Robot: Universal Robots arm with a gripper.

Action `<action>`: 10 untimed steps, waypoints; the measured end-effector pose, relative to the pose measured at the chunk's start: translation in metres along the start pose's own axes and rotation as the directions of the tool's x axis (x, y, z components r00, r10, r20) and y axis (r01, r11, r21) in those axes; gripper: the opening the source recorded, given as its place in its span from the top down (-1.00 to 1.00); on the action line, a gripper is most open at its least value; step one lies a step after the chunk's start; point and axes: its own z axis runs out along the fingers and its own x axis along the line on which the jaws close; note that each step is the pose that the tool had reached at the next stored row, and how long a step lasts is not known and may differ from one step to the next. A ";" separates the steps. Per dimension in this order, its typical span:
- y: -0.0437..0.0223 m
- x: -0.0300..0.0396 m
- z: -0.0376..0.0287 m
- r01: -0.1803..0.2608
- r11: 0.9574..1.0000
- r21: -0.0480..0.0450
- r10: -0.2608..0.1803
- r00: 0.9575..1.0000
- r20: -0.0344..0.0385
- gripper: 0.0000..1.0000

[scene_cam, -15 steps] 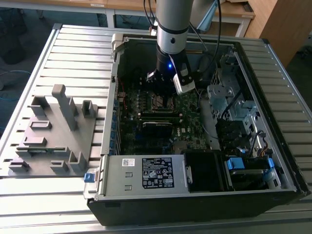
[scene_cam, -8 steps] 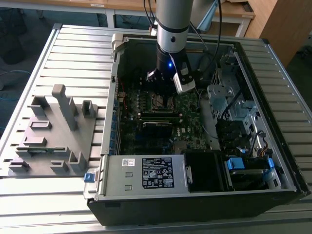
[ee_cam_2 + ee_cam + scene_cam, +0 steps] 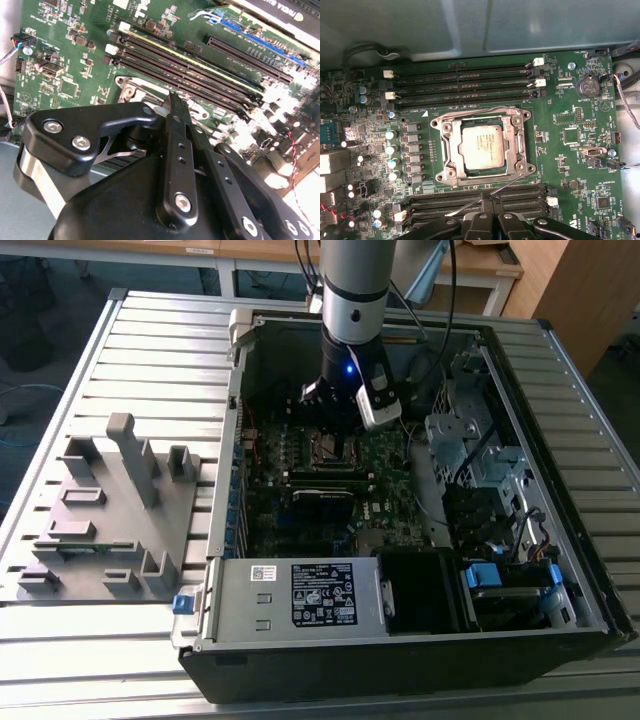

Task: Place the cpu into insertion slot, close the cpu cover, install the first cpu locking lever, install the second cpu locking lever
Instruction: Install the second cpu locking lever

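— Where is your hand (image 3: pixel 490 207) sitting right now?

— You are hovering it low over the green board (image 3: pixel 570 150) inside the open computer case (image 3: pixel 420 640), with the arm (image 3: pixel 352 290) reaching straight down from above. In both wrist views your fingers (image 3: pixel 177 150) are pressing flat together, pinched tight with nothing between them.

— And the chip?

— The chip (image 3: pixel 482 148) is lying flat in its socket (image 3: pixel 481 147), just ahead of your fingertips. The metal cover (image 3: pixel 445 145) is sitting down around it as a silvery frame, with the chip's grey top showing through the square opening. A thin wire lever (image 3: pixel 495 192) is slanting from the socket's near corner towards your fingertips, crossing the black memory slots (image 3: pixel 520 197) beside the hand.

— What else is nearby?

— On the slatted surface (image 3: pixel 150 330), well away from your hand, a grey fixture tray (image 3: pixel 110 520) is resting beside the case.
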 end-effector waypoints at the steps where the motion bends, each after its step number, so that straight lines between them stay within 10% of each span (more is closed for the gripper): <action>1: 0.0000 0.0000 -0.0002 0.000 1.000 0.000 0.000 1.000 0.000 0.80; 10: 0.0000 -0.0001 -0.0037 0.000 1.000 0.000 0.000 1.000 0.000 0.80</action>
